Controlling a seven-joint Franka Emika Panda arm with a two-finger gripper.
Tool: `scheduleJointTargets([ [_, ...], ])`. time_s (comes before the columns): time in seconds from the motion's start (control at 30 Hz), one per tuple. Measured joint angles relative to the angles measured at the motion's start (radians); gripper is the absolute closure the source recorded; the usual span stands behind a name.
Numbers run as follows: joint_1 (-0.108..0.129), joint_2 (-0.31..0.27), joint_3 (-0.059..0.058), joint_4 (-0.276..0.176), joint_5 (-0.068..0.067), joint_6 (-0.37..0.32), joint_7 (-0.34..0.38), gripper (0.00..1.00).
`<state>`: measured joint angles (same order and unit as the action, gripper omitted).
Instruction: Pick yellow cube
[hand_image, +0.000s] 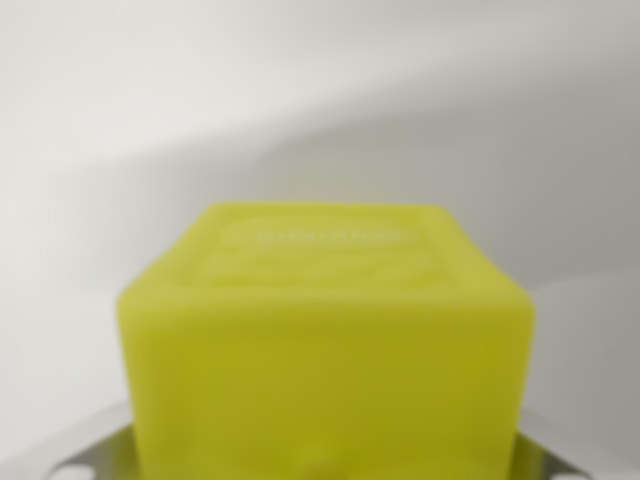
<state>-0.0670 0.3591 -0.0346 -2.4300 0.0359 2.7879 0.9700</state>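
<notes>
Yellow cube (325, 340) fills the view above metal gripper (320, 465) parts; cube grasped, lifted clear of the surface.

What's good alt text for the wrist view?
A blurred yellow cube fills the lower middle of the wrist view, very close to the camera, with a faint embossed pattern on its top face. Grey metal parts flank it at the bottom corners; behind it is a plain white surface.

One yellow cube (325, 340), one pale surface (150, 120) behind it.
</notes>
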Motion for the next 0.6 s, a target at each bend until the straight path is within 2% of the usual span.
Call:
scheduleJointTargets([
  [0.6, -0.003, -0.123, 0.000, -0.016, -0.017, -0.106, 0.012, 1.00],
])
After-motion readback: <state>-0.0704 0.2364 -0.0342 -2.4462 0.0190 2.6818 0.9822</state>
